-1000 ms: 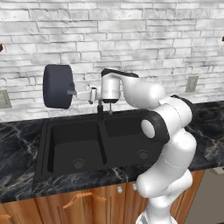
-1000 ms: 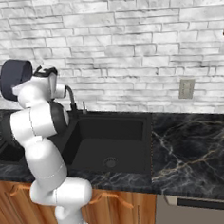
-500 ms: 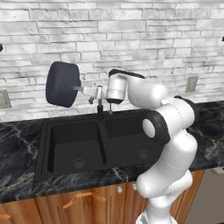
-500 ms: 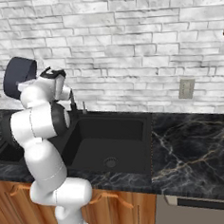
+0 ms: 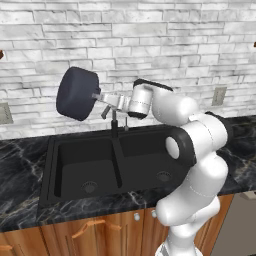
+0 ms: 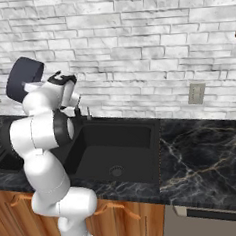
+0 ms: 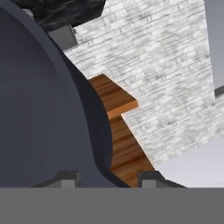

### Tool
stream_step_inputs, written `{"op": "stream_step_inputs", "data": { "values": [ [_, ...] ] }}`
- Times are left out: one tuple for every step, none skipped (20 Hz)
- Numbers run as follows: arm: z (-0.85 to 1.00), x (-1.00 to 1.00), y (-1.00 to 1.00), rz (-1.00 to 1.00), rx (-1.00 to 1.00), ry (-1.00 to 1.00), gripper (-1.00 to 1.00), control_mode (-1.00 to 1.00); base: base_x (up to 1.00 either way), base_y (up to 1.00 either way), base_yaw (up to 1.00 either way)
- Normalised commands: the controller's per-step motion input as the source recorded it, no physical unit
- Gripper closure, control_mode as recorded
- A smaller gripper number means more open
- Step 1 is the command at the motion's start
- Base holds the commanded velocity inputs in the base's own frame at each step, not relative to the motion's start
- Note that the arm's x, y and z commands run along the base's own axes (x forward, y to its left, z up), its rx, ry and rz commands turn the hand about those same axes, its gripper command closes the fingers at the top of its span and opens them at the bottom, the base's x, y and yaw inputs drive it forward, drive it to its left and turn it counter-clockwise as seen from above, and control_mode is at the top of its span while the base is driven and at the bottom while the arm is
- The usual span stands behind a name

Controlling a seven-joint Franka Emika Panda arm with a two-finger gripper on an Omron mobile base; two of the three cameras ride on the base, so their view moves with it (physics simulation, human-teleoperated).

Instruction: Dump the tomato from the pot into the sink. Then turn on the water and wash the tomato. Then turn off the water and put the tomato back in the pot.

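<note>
The dark blue-grey pot (image 5: 76, 93) hangs tipped on its side above the left basin of the black sink (image 5: 82, 167), close to the brick wall. My gripper (image 5: 101, 98) is shut on the pot's rim, with the hand stretched out level to its right. In the right base view the pot (image 6: 23, 75) sticks up behind the arm's shoulder, left of the sink (image 6: 117, 145). In the hand view the pot's curved wall (image 7: 43, 113) runs between my fingertips (image 7: 69, 180). The tomato is hidden; both basins look bare apart from their drains.
A dark faucet (image 5: 114, 125) stands behind the sink's centre divider, just below the hand. Black marble counter (image 6: 203, 158) runs on both sides, with wooden cabinet fronts (image 5: 95, 230) below. A wall outlet (image 6: 196, 94) sits on the bricks at right.
The hand has shifted slightly to the right with the pot and has turned it further over. The sink and counter have not moved.
</note>
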Motion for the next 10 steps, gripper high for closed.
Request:
{"op": "stream_step_inputs", "data": {
  "values": [
    [0.18, -0.14, -0.31, 0.00, 0.05, 0.07, 1.00, -1.00, 0.00, 0.00, 0.00],
    [0.14, -0.12, -0.31, 0.00, 0.05, 0.08, 1.00, -1.00, 0.00, 0.00, 0.00],
    [0.09, -0.07, -0.30, 0.00, 0.05, 0.09, 1.00, -1.00, 0.00, 0.00, 0.00],
    [0.03, 0.00, -0.21, 0.00, 0.05, 0.10, 1.00, -1.00, 0.00, 0.00, 0.00],
    [0.01, 0.00, -0.16, 0.00, 0.05, 0.09, 1.00, -1.00, 0.00, 0.00, 0.00],
    [0.00, 0.00, -0.11, 0.00, 0.06, 0.09, 1.00, -1.00, 0.00, 0.00, 0.00],
    [0.01, 0.00, 0.00, 0.00, 0.07, 0.06, 1.00, -1.00, 0.00, 0.00, 0.00],
    [0.06, -0.05, 0.00, 0.00, 0.07, 0.05, 1.00, -1.00, 0.00, 0.00, 0.00],
    [0.22, -0.19, 0.00, 0.00, 0.08, 0.00, 1.00, -1.00, 0.00, 0.00, 0.00],
    [0.36, -0.22, 0.18, 0.00, 0.08, 0.00, 1.00, -1.00, 0.00, 0.00, 0.00]
  ]
}}
